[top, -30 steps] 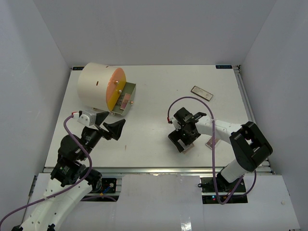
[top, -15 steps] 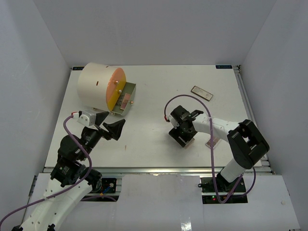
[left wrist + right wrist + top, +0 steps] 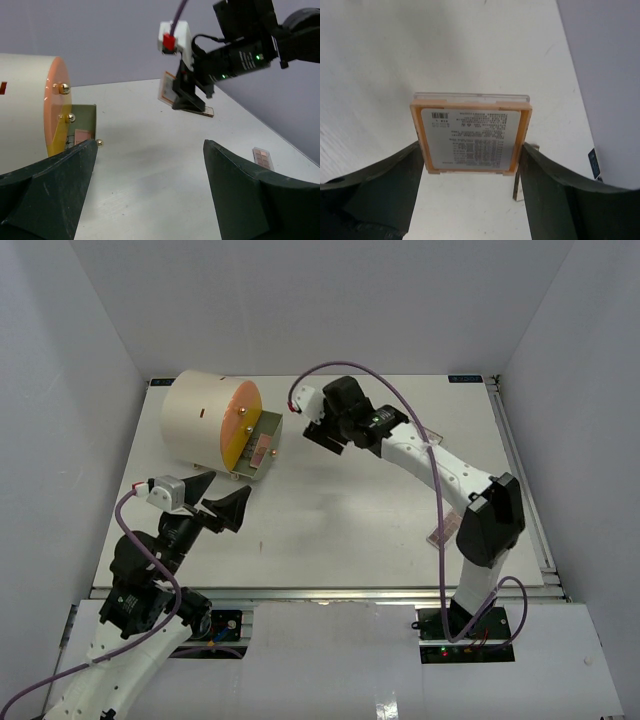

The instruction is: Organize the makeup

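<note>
We note a cream cylinder (image 3: 195, 420), orange face (image 3: 244, 418) bearing brass knobs (image 3: 64, 88), lying sideways at ten o'clock on the white desk (image 3: 330, 525).

- A white table (image 3: 330, 510) with a matte top fills the middle.
- Plain pale walls close it in: left wall (image 3: 50, 440), far wall (image 3: 320, 300), right wall (image 3: 590, 440).
- A metal rail (image 3: 340, 592) runs along the table's near edge.
- A white panel (image 3: 340, 660) lies nearer still.
- The light is even and the shadows are faint.

The right end effector (image 3: 471, 156) clamps an orange-rimmed palette (image 3: 470, 135), printed label showing, over the white table (image 3: 395, 60)
</note>
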Controlling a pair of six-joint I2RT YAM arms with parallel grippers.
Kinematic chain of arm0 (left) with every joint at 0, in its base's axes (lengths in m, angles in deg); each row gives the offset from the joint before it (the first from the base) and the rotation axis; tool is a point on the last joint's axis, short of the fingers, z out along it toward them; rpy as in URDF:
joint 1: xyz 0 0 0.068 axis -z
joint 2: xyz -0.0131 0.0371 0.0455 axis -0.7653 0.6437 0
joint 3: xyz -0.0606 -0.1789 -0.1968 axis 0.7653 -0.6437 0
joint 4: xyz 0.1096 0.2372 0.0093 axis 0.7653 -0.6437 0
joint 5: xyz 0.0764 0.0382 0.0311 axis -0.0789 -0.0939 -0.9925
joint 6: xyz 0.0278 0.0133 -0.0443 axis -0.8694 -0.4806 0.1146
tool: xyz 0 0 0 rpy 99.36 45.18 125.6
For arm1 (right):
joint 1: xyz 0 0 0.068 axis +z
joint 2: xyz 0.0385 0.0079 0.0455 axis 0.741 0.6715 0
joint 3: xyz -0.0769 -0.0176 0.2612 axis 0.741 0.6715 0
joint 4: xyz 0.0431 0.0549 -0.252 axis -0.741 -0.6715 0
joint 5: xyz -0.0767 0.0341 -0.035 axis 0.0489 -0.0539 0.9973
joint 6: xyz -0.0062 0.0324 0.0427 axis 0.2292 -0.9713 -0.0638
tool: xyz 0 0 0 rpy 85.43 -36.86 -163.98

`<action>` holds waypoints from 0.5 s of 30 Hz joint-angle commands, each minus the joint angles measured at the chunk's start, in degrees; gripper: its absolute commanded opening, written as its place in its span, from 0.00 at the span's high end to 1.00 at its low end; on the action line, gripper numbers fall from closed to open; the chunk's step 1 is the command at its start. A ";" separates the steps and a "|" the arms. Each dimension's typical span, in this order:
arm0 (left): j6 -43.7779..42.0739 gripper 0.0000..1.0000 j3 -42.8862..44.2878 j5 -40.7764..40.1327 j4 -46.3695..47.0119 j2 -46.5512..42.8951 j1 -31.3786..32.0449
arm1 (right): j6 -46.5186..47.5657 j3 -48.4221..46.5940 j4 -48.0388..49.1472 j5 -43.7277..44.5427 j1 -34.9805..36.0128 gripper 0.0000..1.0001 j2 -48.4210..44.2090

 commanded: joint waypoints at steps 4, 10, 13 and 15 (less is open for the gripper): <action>-0.25 0.02 -0.59 -4.56 0.41 -1.89 -0.45 | -3.41 -29.83 2.19 -15.12 1.40 0.91 18.27; -0.43 0.02 -0.50 -5.89 0.20 -1.65 -0.45 | -8.54 -35.88 10.80 -25.15 2.15 0.90 24.89; -0.52 0.02 -0.42 -6.04 0.04 -1.23 -0.54 | -11.10 -29.89 18.66 -32.39 1.88 0.87 23.36; -0.48 0.02 -0.42 -6.00 0.04 -1.09 -0.67 | -12.50 -24.07 24.28 -37.04 1.59 0.85 21.44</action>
